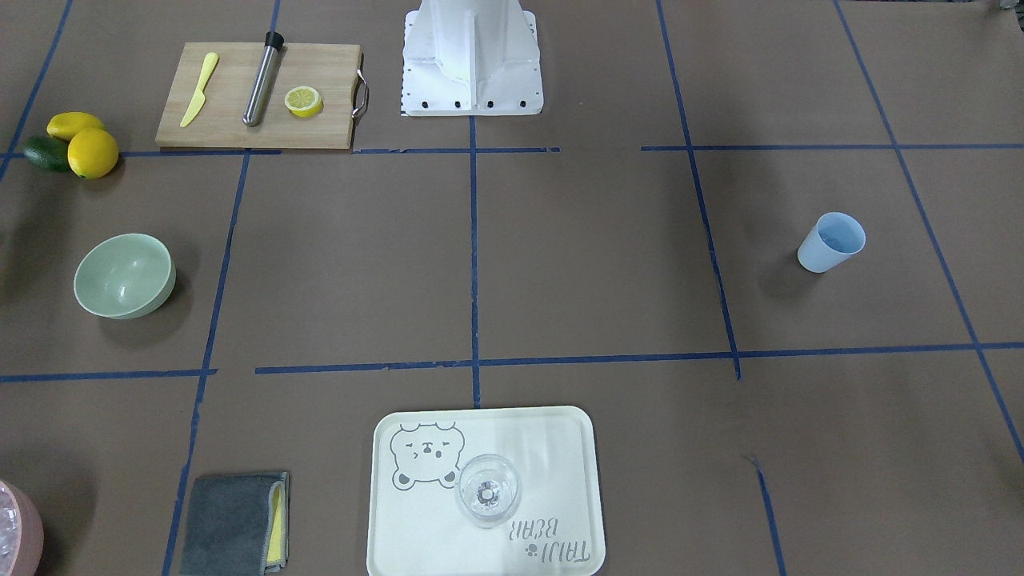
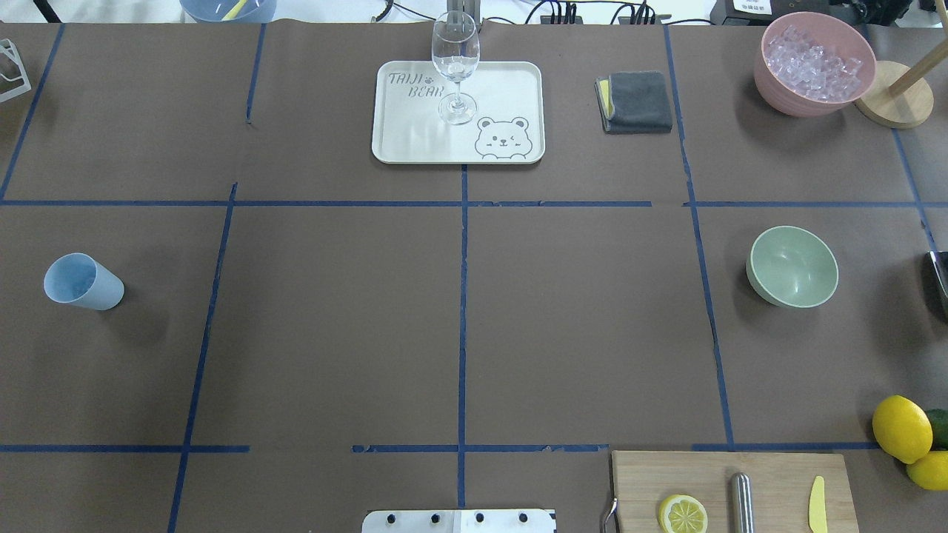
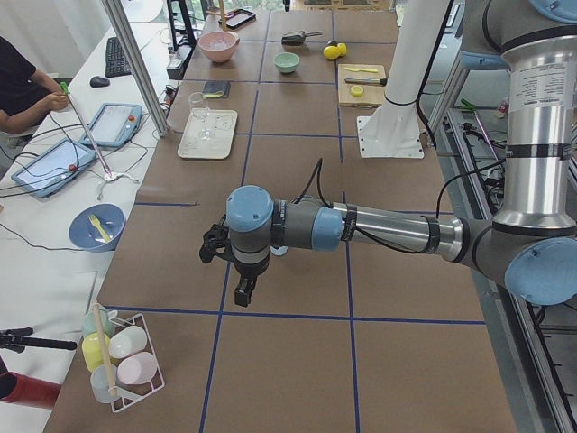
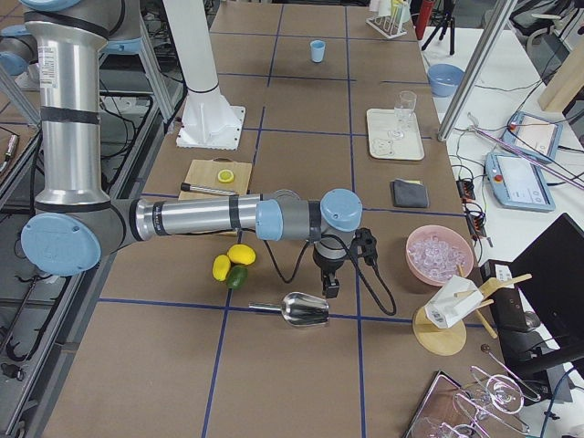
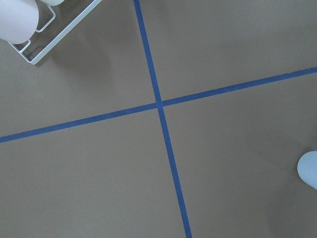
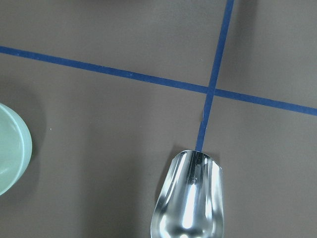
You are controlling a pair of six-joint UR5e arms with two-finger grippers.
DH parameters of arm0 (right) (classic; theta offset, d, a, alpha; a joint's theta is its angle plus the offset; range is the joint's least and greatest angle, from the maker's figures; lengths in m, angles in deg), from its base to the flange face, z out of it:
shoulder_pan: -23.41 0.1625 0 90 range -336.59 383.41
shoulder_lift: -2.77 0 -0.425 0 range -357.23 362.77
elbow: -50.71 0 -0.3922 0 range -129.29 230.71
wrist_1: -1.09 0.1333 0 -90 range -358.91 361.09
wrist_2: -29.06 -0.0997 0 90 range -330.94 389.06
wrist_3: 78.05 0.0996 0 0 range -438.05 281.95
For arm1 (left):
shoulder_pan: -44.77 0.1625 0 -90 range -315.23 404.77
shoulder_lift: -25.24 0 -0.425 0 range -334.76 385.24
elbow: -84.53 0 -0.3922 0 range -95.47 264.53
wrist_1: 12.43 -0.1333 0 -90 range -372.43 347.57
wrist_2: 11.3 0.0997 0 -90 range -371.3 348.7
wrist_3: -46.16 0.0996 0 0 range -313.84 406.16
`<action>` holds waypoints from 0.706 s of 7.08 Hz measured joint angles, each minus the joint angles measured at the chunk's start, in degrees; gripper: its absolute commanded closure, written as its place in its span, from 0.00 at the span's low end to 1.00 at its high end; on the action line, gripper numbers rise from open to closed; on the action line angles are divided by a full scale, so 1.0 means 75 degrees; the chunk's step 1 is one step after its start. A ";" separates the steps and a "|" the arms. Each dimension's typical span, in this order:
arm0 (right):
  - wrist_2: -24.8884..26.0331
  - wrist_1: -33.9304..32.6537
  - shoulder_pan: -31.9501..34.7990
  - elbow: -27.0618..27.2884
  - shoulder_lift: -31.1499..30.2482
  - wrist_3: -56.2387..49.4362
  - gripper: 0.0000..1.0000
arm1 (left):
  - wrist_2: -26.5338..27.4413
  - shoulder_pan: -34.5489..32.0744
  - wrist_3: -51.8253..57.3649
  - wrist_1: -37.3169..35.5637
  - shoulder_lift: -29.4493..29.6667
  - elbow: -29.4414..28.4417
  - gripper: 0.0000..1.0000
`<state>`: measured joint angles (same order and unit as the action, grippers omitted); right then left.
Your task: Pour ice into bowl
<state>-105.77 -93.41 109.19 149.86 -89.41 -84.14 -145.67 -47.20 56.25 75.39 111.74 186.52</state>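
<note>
Ice cubes (image 2: 815,59) fill a pink container (image 2: 778,92) near the green bowl (image 2: 792,266). The right tool (image 4: 331,290) hangs over a metal scoop (image 4: 306,310), seemingly close to both; the left tool (image 3: 243,293) hovers well apart. Both tools are spread wide open.

At the table's far side, the glass (image 2: 455,66) stands on the tray (image 2: 415,144) at centre. Right of it lies the cloth (image 2: 637,101), then the container (image 2: 778,92) holding ice (image 2: 815,59). The bowl (image 2: 792,266) sits mid-right, the cup (image 2: 81,281) mid-left. On the near-right board (image 2: 770,481) lie a lemon slice (image 2: 682,514), rod (image 2: 740,503) and knife (image 2: 816,514). Lemons (image 2: 901,428) lie right of it.
</note>
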 measured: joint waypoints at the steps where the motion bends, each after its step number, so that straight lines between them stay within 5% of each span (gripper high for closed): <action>1: -0.0116 0.0002 -0.0005 0.0008 0.0000 0.0002 0.00 | 0.0007 0.0001 -0.0013 -0.0005 -0.0001 0.0033 0.00; 5: -0.0655 0.1282 -0.0934 -0.0111 -0.0051 0.1279 0.00 | -0.0021 0.0003 -0.0021 0.0002 -0.0008 0.0065 0.00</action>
<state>-110.68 -83.80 102.19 149.03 -89.79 -74.54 -145.82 -47.18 56.09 75.40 111.68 187.01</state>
